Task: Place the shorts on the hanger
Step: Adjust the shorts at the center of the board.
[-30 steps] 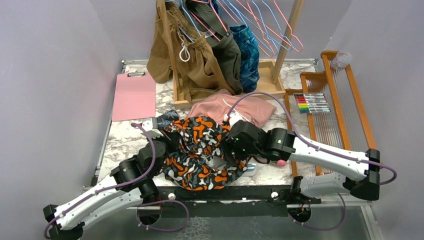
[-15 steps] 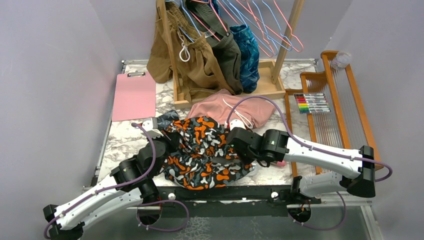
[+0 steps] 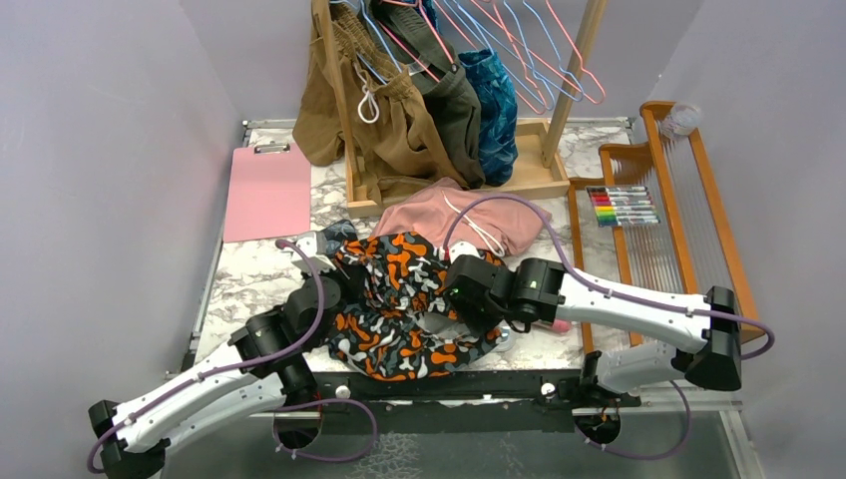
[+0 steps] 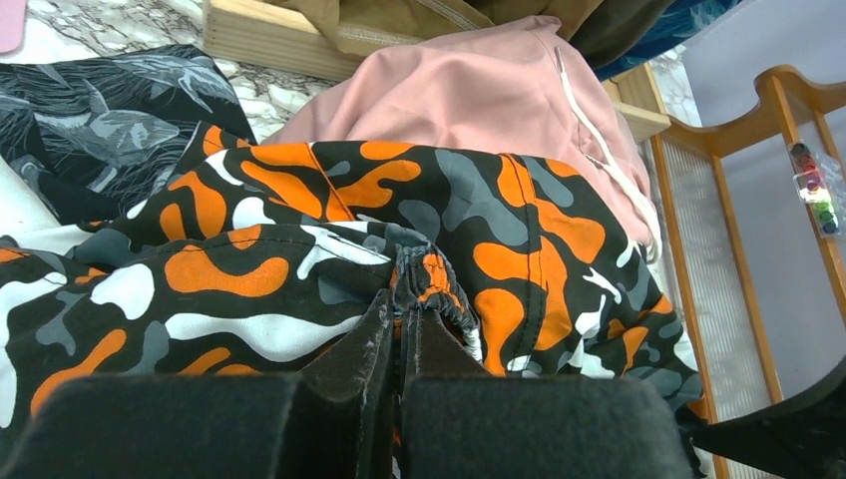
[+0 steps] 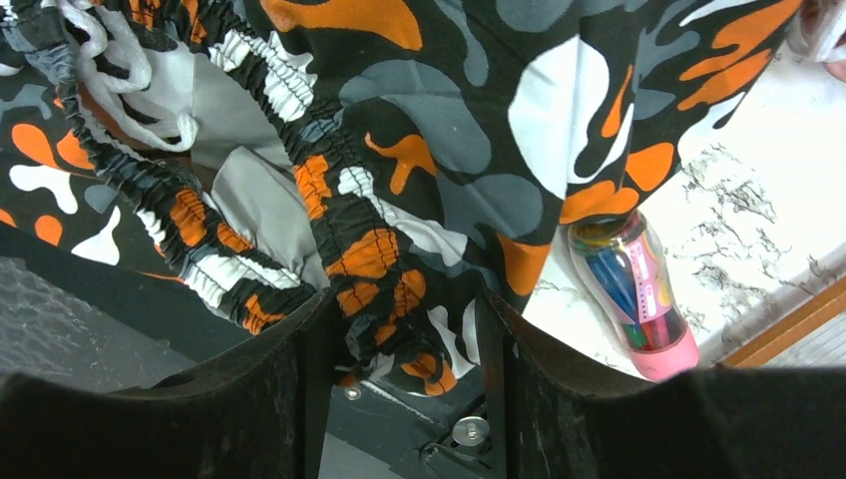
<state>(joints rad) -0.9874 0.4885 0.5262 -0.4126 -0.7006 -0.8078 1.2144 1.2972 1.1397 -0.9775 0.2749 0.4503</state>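
Scanning from the left. Pink clipboard (image 3: pixel 267 190) lay flat on the marble counter (image 3: pixel 244 284), well apart from the work. Dark leaf-print shorts (image 4: pixel 90 130) showed just left of the task's garment.

Left tool (image 4: pixel 399 309): fingers pressed together, pinching a gathered fold of waistband on the shorts (image 3: pixel 399 299). The shorts, printed in orange, white and grey blobs on black, lay crumpled at the near middle of the counter between the two tools. Their far edge touched the dusty-pink shorts (image 4: pixel 479 90) behind them.

Right tool (image 5: pixel 399 339): fingers stood apart with the elastic waistband bunched between them. Whether they nipped it or only straddled it I could not tell. A clear tube with a pink cap (image 5: pixel 634 299) lay on the counter just right of the fabric.

Key relation: the waistband ran roughly left to right from one tool to the other, each arm at its own end. No hanger lay by the shorts that I could see. Pink wire hangers (image 3: pixel 595 88) hung on the wooden rack (image 3: pixel 539 180) at the far edge, beyond the shorts and away from both tools, toward the right. I judged the right arm the nearer to them. Judged also: hanging not yet begun, and the waistband would need holding wide for a hanger to enter.
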